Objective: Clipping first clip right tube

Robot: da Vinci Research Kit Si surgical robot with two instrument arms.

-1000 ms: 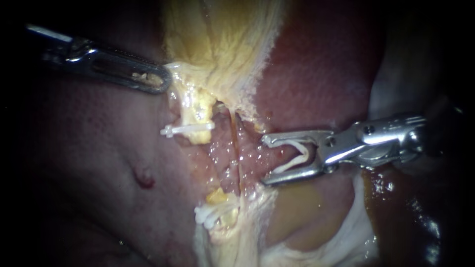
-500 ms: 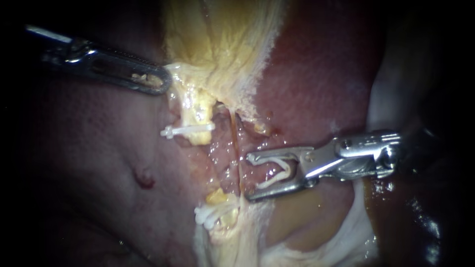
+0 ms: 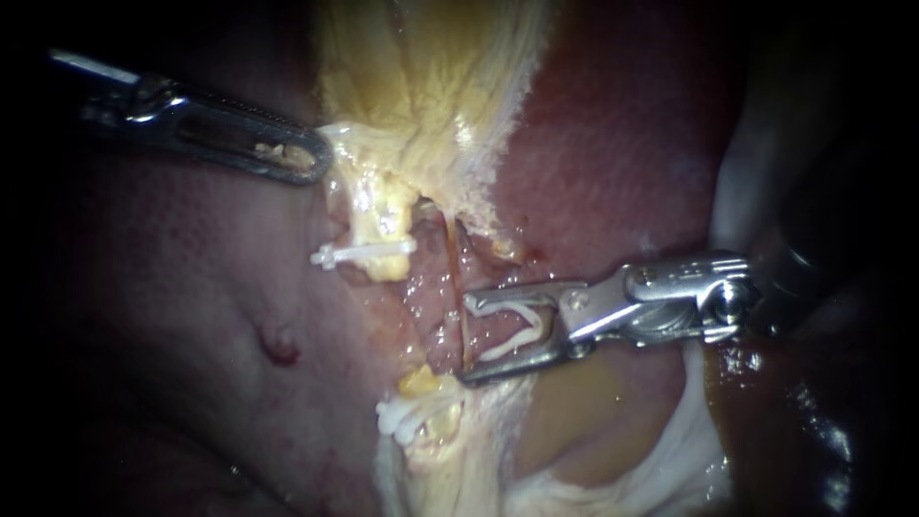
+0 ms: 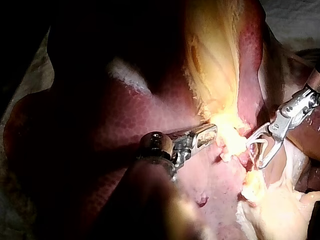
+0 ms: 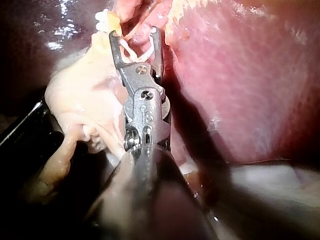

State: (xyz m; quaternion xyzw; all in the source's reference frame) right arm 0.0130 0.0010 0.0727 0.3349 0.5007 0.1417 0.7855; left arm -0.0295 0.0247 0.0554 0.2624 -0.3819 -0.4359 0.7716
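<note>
My right instrument (image 3: 466, 340) comes in from the right, its jaws wide apart with an open white clip (image 3: 522, 330) seated between them. The jaw tips stand level with the thin reddish right tube (image 3: 456, 278), which runs down across their mouth. The same jaws (image 5: 134, 34) and clip (image 5: 142, 50) show in the right wrist view. The thicker yellow left tube (image 3: 383, 215) carries a shut white clip (image 3: 364, 251). My left instrument (image 3: 304, 158) is shut on the yellowish gallbladder tissue (image 3: 421, 86) at its lower edge, as the left wrist view also shows (image 4: 212, 131).
Dark red liver (image 3: 613, 144) lies right of the gallbladder and pale liver (image 3: 191, 306) left of the tubes. Another white clip (image 3: 402, 416) sits on yellow tissue below. Pale membrane (image 3: 689, 450) hangs at the lower right, under the right instrument's shaft.
My right instrument has moved left with its clip, from well clear of the right tube until its jaw tips reach it. The left instrument and the tissue it holds have stayed still.
</note>
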